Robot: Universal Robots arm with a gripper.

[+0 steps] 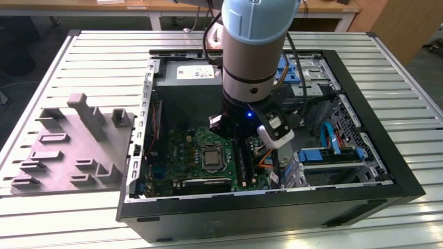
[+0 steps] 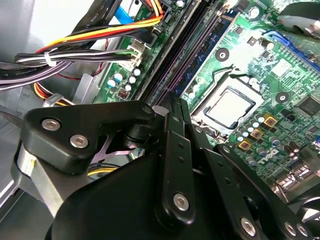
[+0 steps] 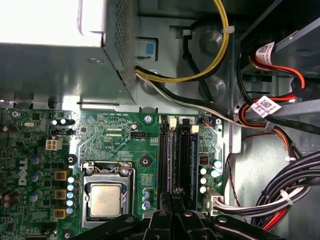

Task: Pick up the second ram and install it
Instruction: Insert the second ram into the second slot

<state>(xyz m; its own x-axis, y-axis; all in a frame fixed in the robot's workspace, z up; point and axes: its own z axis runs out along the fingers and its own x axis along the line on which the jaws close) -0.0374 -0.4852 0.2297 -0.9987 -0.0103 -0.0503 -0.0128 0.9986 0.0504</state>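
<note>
Robot claw (image 2: 173,103) down inside an open computer case (image 1: 270,205), just above the memory slots (image 3: 183,155).
The claw is drawn closed; what it pinches, if anything, cannot be told. A blue memory stick (image 2: 207,50) stands in the slot beside the processor (image 2: 227,107).

White logo lettering (image 3: 22,171) on motherboard (image 3: 112,132), beside processor (image 3: 106,199). White barcode tags (image 3: 268,106) on red cables (image 3: 295,75), well apart from processor: print too small. White label (image 1: 196,71) on power-supply box (image 1: 165,80): illegible.
</note>
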